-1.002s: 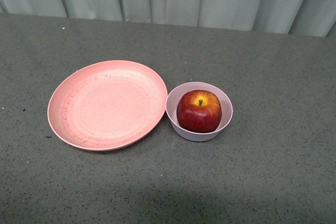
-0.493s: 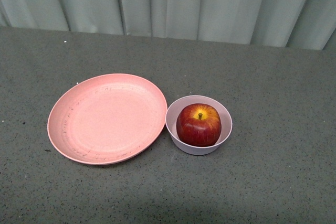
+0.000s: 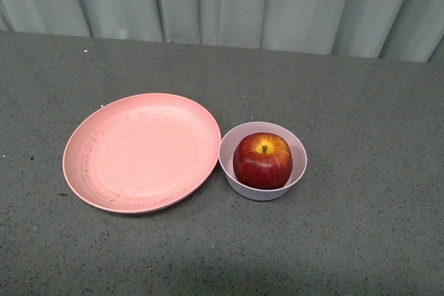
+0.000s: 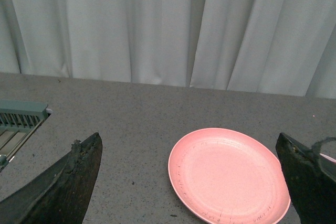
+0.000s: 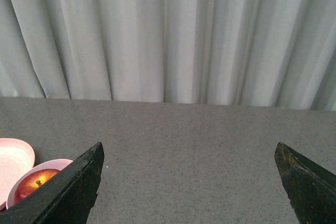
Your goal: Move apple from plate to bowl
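You'll see the apple (image 3: 262, 161) sitting in the bowl (image 3: 233, 170), beside the empty plate (image 3: 141, 152); all sit slightly higher in the front view than before. Both hands (image 4: 184, 182) (image 5: 186, 182) are spread wide, empty, partly cut off.

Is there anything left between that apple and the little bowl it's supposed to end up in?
Nothing visible. The apple already sits inside the bowl, and the plate beside it is bare. Both sets of fingers are spread wide, holding nothing.
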Controlling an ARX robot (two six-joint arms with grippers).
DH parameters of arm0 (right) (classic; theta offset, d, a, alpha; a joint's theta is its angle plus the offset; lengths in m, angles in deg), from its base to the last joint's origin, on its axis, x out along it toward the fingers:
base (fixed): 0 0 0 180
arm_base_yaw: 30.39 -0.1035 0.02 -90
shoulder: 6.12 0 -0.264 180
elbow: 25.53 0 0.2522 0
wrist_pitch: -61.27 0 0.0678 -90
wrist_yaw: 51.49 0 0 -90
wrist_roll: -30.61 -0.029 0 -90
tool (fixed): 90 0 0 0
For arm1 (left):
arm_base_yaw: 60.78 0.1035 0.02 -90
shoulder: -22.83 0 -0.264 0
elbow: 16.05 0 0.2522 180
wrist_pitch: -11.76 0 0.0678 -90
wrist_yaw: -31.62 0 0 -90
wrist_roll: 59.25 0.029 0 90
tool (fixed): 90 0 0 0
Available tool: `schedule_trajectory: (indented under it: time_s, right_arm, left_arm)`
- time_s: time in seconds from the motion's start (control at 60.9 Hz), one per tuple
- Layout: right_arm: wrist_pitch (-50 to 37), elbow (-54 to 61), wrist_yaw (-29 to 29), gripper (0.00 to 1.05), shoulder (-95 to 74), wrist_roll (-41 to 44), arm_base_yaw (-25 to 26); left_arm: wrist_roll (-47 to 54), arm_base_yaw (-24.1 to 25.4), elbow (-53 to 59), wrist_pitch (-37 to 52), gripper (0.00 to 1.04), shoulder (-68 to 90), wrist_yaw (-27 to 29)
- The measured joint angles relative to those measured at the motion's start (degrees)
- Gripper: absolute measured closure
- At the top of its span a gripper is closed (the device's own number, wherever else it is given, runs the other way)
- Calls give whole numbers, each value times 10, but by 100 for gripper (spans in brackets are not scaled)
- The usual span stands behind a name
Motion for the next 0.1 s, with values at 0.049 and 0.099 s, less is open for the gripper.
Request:
schedule_trajectory:
  time_s: [0.049, 0.099]
  right_arm:
    - [0, 0, 0, 9, 0, 0, 0]
    - [0, 0, 0, 9, 0, 0, 0]
  left_arm:
    - [0, 0, 0, 0, 7, 0, 0]
    - [0, 0, 0, 0, 7, 0, 0]
